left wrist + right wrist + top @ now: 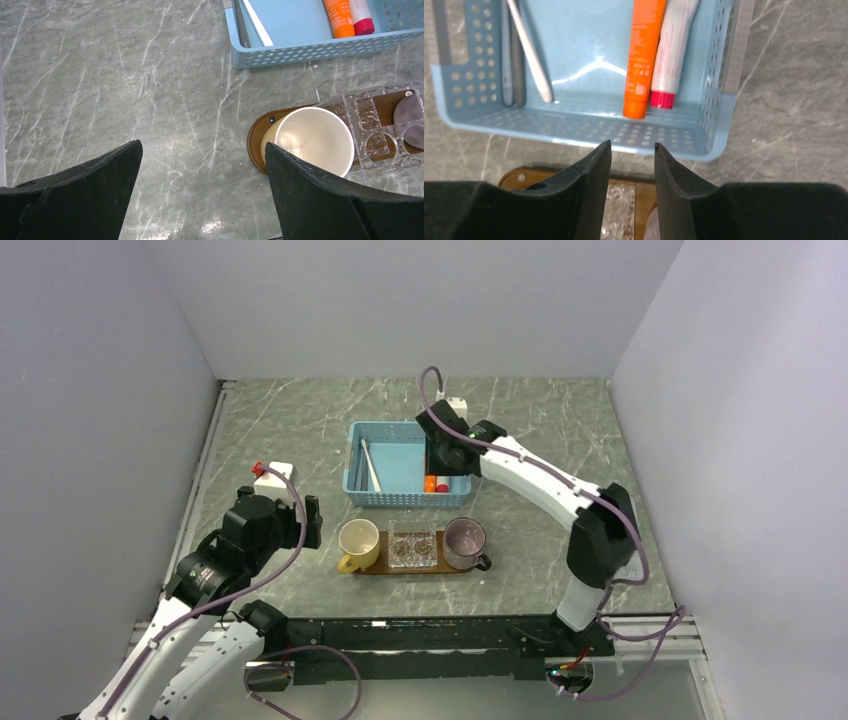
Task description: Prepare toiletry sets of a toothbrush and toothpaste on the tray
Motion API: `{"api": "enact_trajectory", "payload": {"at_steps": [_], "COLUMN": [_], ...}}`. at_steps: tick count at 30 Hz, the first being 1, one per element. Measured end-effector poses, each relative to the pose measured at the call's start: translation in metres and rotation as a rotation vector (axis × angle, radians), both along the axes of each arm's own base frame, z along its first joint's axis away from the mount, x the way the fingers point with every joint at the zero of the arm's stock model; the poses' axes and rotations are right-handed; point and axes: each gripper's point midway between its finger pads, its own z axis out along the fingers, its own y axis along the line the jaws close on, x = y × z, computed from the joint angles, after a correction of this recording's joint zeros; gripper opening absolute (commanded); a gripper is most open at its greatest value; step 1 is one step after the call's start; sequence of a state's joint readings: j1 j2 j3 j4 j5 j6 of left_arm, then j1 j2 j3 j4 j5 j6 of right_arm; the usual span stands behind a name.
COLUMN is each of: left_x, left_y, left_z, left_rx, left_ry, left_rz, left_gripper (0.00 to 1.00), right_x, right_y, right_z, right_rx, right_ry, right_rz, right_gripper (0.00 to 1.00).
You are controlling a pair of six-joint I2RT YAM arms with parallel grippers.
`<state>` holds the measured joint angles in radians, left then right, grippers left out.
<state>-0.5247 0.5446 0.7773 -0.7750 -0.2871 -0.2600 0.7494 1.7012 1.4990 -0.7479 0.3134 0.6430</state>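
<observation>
The dark-brown tray lies in front of the light-blue basket. It also shows in the left wrist view and the right wrist view. A white toothbrush lies at the basket's left, also seen from above and in the left wrist view. The orange toothpaste lies at the basket's right. My right gripper hovers above the basket's near wall, slightly open and empty. My left gripper is wide open and empty, left of the tray.
On the tray stand a yellow cup, a clear holder and a purple mug. A white tube with a red cap lies beside the orange one. Grey sticks lie along the basket's left wall. The white box at left is my left wrist camera.
</observation>
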Motion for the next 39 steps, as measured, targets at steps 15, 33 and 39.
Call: {"api": "enact_trajectory", "payload": {"at_steps": [15, 33, 39], "left_x": [0.002, 0.003, 0.003], "left_y": [-0.001, -0.002, -0.002], "left_z": [-0.005, -0.007, -0.009], "left_rx": [0.014, 0.018, 0.023], "left_ry": [0.024, 0.032, 0.040], "left_rz": [-0.001, -0.001, -0.001], "left_gripper": [0.99, 0.99, 0.99], "right_x": [0.055, 0.069, 0.068], "right_y": [-0.002, -0.020, -0.021], "right_z": [-0.083, -0.121, -0.127], "right_rx": [-0.082, -0.104, -0.091], "right_ry": [0.144, 0.212, 0.221], "right_rz": [-0.015, -0.070, -0.070], "right_gripper": [0.38, 0.39, 0.40]}}
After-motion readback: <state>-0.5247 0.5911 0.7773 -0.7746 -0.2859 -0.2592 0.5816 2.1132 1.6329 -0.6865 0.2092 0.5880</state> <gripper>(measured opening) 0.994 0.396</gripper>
